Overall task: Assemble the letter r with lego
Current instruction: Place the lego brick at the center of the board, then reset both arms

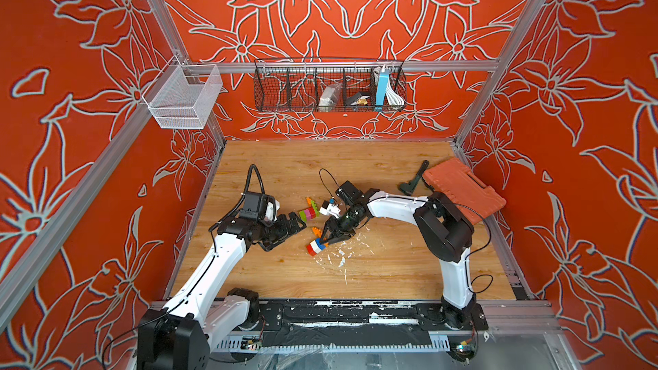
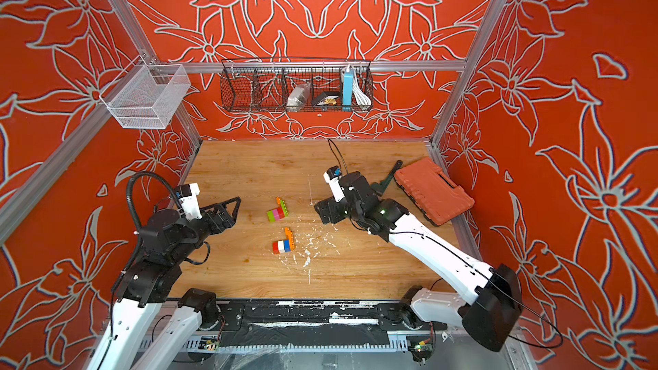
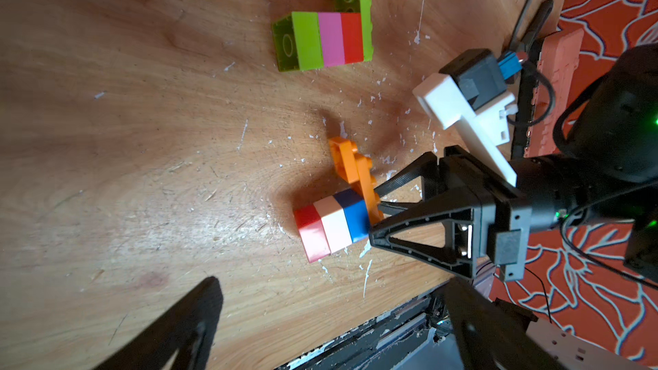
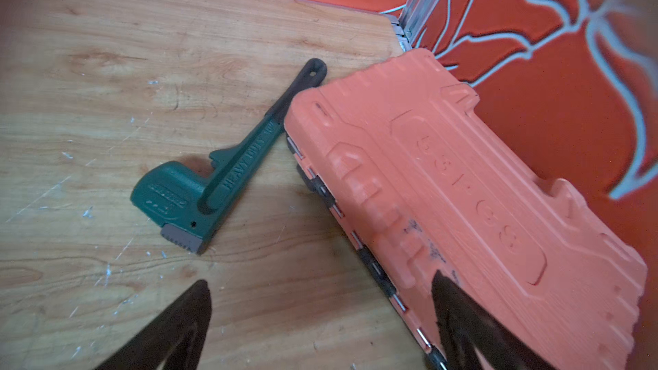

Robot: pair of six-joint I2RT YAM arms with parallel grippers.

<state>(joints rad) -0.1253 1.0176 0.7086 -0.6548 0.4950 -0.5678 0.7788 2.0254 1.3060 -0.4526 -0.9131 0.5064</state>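
The walls (image 1: 356,12) are orange-red, patterned with large flowers drawn in pale grey outline. The counter (image 1: 391,272) is light wood grain, speckled with white flecks (image 1: 342,262). One lego row (image 3: 327,39) runs lime green, pink, red, with lime green and orange bricks beside it. The second lego row (image 3: 333,224) runs red, white, blue, with orange at the blue end. The ribbed case (image 4: 463,190) is orange-red, and the pipe wrench (image 4: 199,186) is dark green, grey at its toothed tip. One mesh basket (image 1: 178,101) is white, the wire basket (image 1: 270,90) black.
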